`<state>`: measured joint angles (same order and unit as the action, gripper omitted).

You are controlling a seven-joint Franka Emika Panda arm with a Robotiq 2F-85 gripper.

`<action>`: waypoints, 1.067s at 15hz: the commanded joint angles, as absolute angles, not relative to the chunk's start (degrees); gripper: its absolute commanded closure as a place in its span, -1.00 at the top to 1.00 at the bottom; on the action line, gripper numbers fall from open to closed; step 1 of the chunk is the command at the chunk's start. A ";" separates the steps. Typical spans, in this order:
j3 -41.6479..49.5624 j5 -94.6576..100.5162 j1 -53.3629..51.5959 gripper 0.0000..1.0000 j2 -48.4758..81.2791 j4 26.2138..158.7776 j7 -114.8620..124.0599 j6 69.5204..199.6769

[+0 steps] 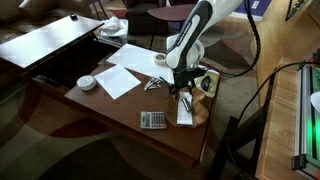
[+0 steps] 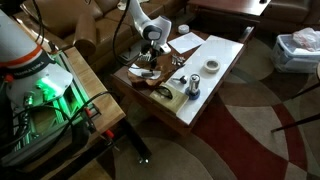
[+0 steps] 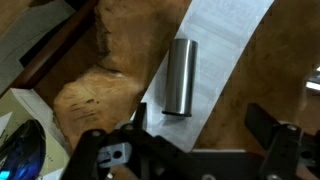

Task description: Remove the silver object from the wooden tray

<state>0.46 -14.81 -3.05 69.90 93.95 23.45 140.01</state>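
Okay, in an exterior view the arm drops in from the upper right and the gripper hangs low over the dark table, right of centre. The wooden tray sits just below it, as does the white paper slip, and a grey calculator lower left of that. Over to another exterior view: the gripper sits at top centre, too small to read the jaws. The wrist view settles it: 2 fingers spread wide along the bottom edge, nothing between them. The silver object lies mid-frame on the white paper slip, slightly tilted — the tray's pale wood is just to its left.
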 commanded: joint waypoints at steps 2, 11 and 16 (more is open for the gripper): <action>-0.10 -15.10 1.93 1.00 75.49 83.41 20.19 123.10; -1.92 -21.57 6.67 1.00 81.78 75.00 20.53 117.61; -1.71 -23.07 7.79 0.95 83.05 72.72 20.25 119.65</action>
<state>-1.10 -21.48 6.39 81.11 75.59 20.87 118.62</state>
